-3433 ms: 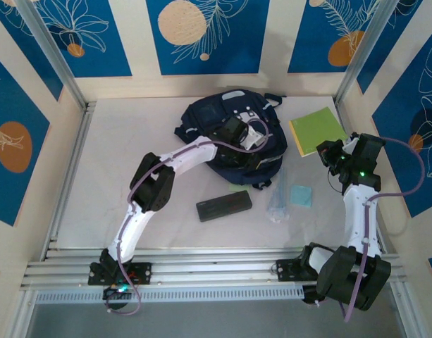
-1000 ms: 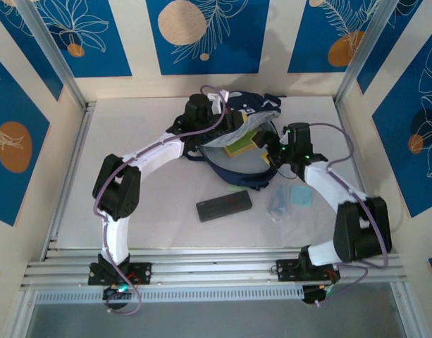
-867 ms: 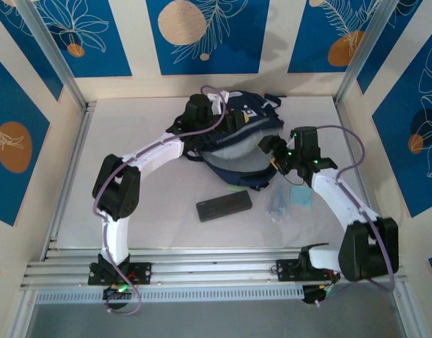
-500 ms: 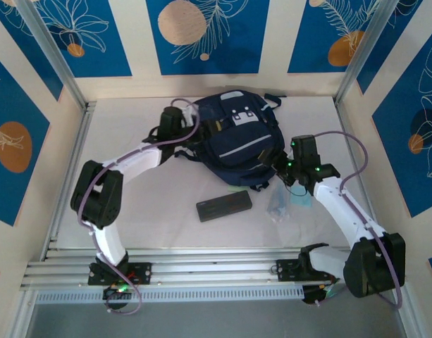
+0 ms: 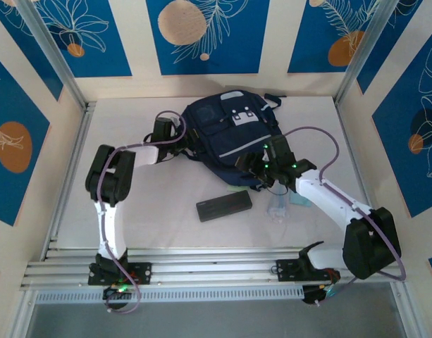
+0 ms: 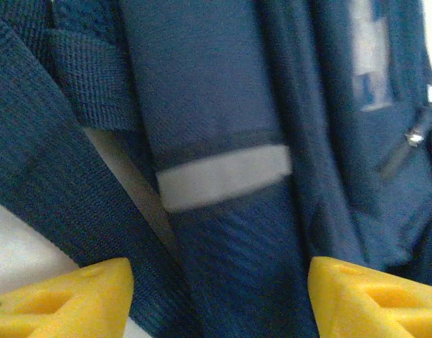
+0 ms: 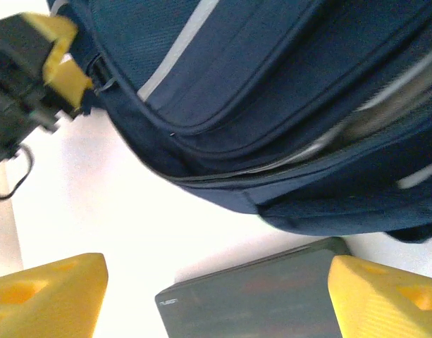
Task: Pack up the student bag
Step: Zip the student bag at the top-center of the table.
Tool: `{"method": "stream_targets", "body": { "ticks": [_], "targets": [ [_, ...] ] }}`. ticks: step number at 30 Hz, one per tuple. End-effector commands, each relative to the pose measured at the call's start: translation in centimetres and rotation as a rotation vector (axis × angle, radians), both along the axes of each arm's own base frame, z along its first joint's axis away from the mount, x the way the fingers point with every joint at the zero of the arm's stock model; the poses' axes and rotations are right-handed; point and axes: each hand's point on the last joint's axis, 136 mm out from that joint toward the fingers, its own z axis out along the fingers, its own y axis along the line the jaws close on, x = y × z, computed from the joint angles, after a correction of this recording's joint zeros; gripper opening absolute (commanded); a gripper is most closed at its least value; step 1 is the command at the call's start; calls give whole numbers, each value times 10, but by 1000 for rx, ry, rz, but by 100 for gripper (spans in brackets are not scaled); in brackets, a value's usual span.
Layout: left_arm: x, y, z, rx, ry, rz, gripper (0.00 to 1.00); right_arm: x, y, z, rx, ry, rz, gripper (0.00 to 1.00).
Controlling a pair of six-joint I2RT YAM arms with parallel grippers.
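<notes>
Nearest to my bases, on the desk (image 5: pixel 173 225), three things lie outside the student bag (image 5: pixel 230 137): a flat dark case (image 5: pixel 224 205), a clear plastic item (image 5: pixel 278 204) just right of it, and a pale blue pad (image 5: pixel 300 197) partly under my right arm (image 5: pixel 328 204). So I judge the packing unfinished, with these left to go in. What is already inside I cannot see.

The bag lies flat at the far middle of the desk, front panel up. In my right wrist view its near seam gapes a little, so the zip looks partly undone, though the blur keeps me from being sure.

My right arm stretches from its base forward and inward, wrist low over the bag's near right corner. The right jaws are spread wide with nothing between them, yellow fingertips (image 7: pixel 46 289) framing the dark case and the bag's lower edge.

My left arm (image 5: pixel 106 225) rises, folds at the elbow and reaches across to the bag's left flank by the straps. The left jaws are spread too, fingertips (image 6: pixel 371 296) either side of navy fabric and a grey stripe, very close; whether they touch it I cannot tell.
</notes>
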Motion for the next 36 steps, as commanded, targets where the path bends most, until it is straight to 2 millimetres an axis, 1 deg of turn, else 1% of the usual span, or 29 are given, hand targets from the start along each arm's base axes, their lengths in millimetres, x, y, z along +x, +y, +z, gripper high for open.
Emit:
{"method": "stream_targets", "body": {
  "ticks": [1, 2, 4, 5, 7, 8, 10, 12, 14, 17, 19, 22, 24, 25, 26, 28, 33, 34, 36],
  "targets": [
    [21, -9, 9, -21, -40, -5, 59, 6, 27, 16, 56, -34, 33, 79],
    [24, -12, 9, -31, -43, -11, 53, 6, 33, 15, 60, -38, 48, 77],
    [27, -18, 14, -64, -54, -25, 31, 5, 47, 10, 64, -34, 81, 72],
    [26, -19, 17, -74, -61, -30, 22, 4, 53, 7, 65, -31, 95, 70],
    [20, -19, 22, -83, -70, -30, 5, 4, 61, -9, 50, 8, 108, 68],
    [17, -17, 26, -89, -75, -27, 0, 5, 60, -17, 39, 31, 99, 68],
    [5, -12, 32, -101, -85, -19, 0, 12, 55, -32, 1, 54, 72, 67],
    [-10, -7, 36, -110, -81, -16, 0, 20, 50, -43, -24, 62, 47, 67],
    [-27, -2, 40, -121, -79, -12, 0, 31, 42, -49, -52, 55, 18, 67],
    [-54, 5, 46, -159, -71, 5, 0, 51, 25, -53, -160, 5, -21, 64],
    [-74, 9, 46, -201, -58, 20, 0, 64, 16, -49, -225, -43, -27, 63],
    [-97, 13, 47, -263, -41, 40, 0, 85, 3, -41, -286, -109, -41, 61],
    [-106, 14, 48, -290, -31, 48, 0, 92, 1, -32, -289, -127, -37, 61],
    [-109, 12, 50, -303, -27, 47, 0, 93, 3, -26, -287, -137, -23, 60],
    [-110, 12, 51, -309, -17, 53, 0, 90, 7, -21, -278, -145, 2, 60],
    [-111, 9, 54, -327, 4, 60, 0, 78, 23, -11, -241, -160, 78, 60],
    [-107, 4, 75, -389, -15, 110, 0, 21, 75, 9, -151, -189, 261, 60],
    [-107, 3, 80, -392, -23, 116, 0, 11, 86, 13, -133, -208, 288, 61],
    [-108, 3, 88, -394, -39, 127, 0, -3, 106, 18, -96, -232, 322, 61]
  ]
}}
